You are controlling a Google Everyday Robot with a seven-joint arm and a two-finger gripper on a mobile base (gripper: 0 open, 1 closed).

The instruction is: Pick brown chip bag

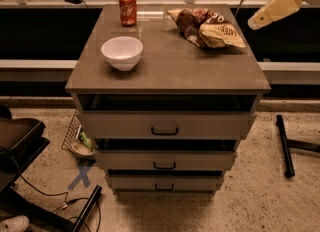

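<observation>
The brown chip bag (205,26) lies on its side at the back right of the cabinet top (170,68). It is glossy dark brown with a cream panel of dark lettering facing right. My gripper (272,10) shows as a cream-coloured piece at the top right. It hangs in the air to the right of the bag and a little above it, apart from it, with its tip pointing down-left toward the bag.
A white bowl (122,52) stands front left on the top and a red soda can (128,8) back left. Three drawers (165,126) sit slightly open below. A black bar (284,146) lies on the floor at right, and dark gear and cables (30,176) at left.
</observation>
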